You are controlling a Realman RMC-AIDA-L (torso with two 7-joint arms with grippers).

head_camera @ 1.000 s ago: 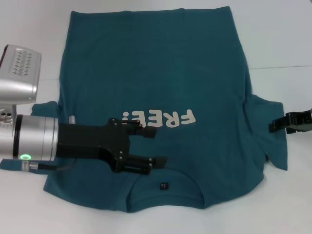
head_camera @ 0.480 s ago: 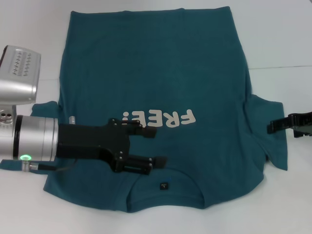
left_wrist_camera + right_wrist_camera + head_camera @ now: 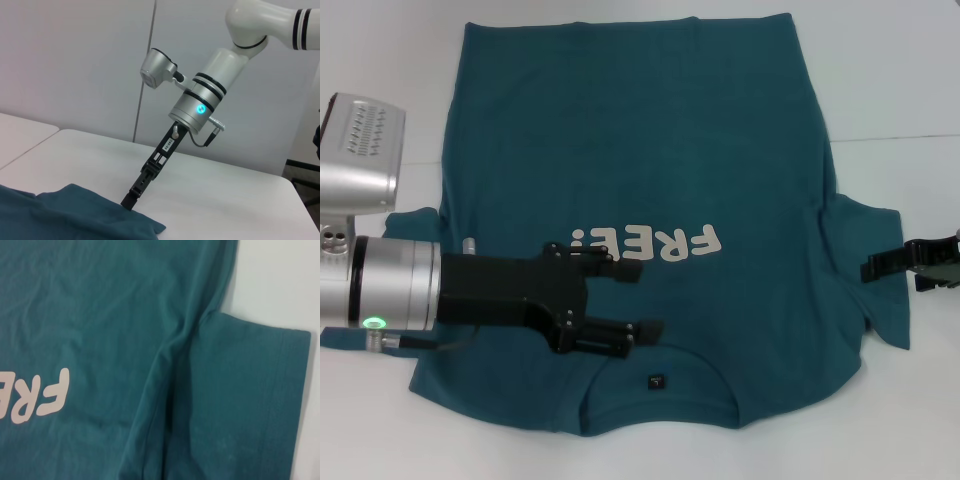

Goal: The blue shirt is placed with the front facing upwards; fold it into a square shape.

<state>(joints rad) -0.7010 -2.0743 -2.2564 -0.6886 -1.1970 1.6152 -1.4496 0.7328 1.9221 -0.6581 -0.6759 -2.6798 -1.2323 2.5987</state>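
The blue shirt (image 3: 640, 150) lies flat on the white table (image 3: 900, 80), front up, with its white "FREE!" lettering (image 3: 648, 241) upside down to me. Its collar and small dark neck tag (image 3: 657, 381) are nearest me. My left gripper (image 3: 649, 299) hovers open over the chest just beside the collar, nothing between its fingers. My right gripper (image 3: 868, 268) reaches in from the right, its tip over the right sleeve (image 3: 880, 300). In the left wrist view the right gripper (image 3: 129, 201) touches down on the shirt's edge (image 3: 75, 215). The right wrist view shows the sleeve (image 3: 250, 390) lying flat.
The silver wrist of my left arm (image 3: 380, 280) and its camera block (image 3: 360, 150) cover the shirt's left sleeve area. Bare white table (image 3: 225, 200) surrounds the shirt, with a table seam (image 3: 895, 137) at the right. A pale wall stands behind.
My right gripper has crept a little further left over the right sleeve. The left arm and the shirt have not moved.
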